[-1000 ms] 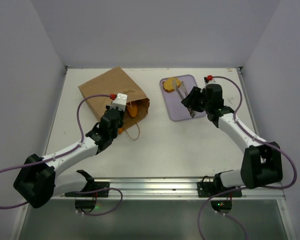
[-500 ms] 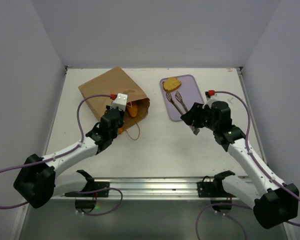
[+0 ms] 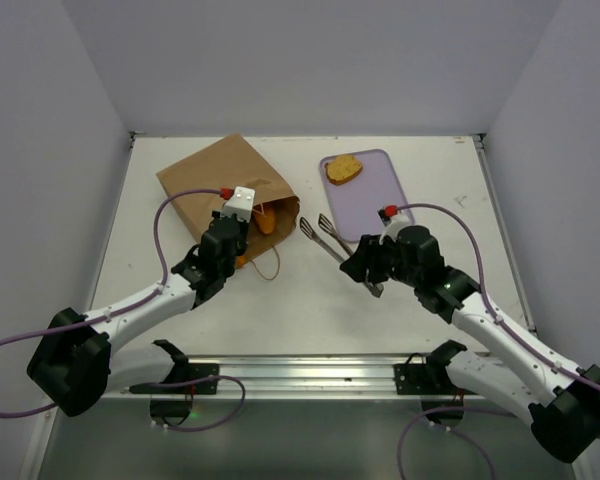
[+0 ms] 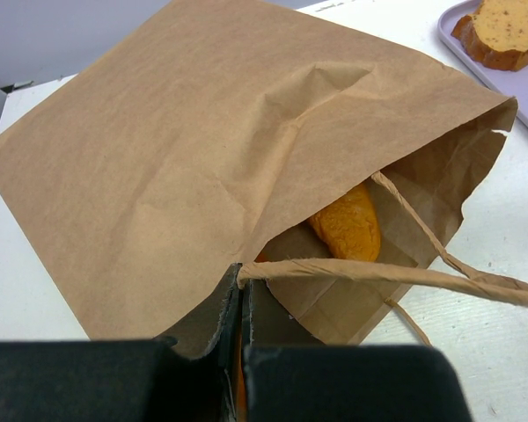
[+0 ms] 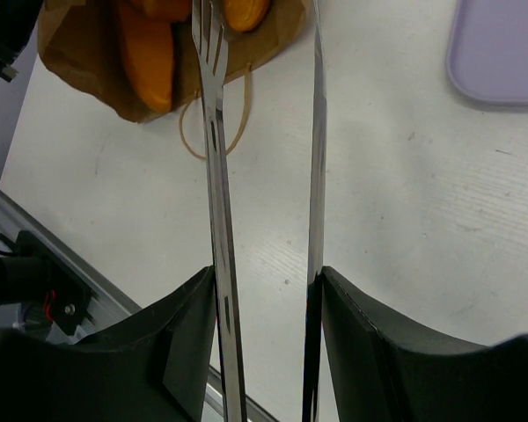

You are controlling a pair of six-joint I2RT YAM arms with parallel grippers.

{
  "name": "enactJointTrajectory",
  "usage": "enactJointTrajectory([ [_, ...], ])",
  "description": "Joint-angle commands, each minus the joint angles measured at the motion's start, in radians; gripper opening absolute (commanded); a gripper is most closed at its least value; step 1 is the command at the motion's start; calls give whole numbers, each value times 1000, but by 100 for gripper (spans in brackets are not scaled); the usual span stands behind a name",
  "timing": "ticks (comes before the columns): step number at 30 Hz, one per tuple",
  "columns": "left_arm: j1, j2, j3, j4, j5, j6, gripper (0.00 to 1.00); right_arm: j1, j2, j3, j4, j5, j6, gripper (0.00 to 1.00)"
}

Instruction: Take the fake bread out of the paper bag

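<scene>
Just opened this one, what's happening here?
The left pincer is shut on the mouth edge of the paper bag, which lies flat with orange bread pieces inside. The right pincer grips metal tongs, their tips pointing toward the bag opening. One bread slice already sits on the lavender tray.

Noted: paper bag (image 4: 185, 149) is matt brown kraft paper, creased. The fake bread (image 4: 348, 225) is orange, finely pebbled, with slight sheen. The tongs (image 5: 216, 176) are polished bare metal. The tray (image 3: 375, 195) is smooth lavender plastic. The worktop (image 3: 310, 300) is matt white.
</scene>
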Motion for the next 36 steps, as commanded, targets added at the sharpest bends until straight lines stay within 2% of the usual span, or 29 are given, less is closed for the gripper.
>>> enactJointTrajectory([
  [1, 2, -27, 1, 54, -7, -30, 0, 33, -28, -1, 51, 29, 1, 53],
  [12, 1, -27, 13, 31, -17, -51, 0, 130, 61, 5, 150, 55, -5, 53],
  [26, 1, -76, -12, 33, -1, -84, 0, 145, 258, 75, 280, 43, -8, 52],
  [28, 1, -87, -21, 39, 18, -79, 7, 147, 271, 80, 293, 40, -7, 52],
  [32, -1, -85, -18, 39, 7, -91, 0, 153, 299, 100, 308, 40, -8, 52],
  [36, 1, -78, -9, 33, 0, -101, 0, 159, 336, 124, 313, 46, -16, 52],
])
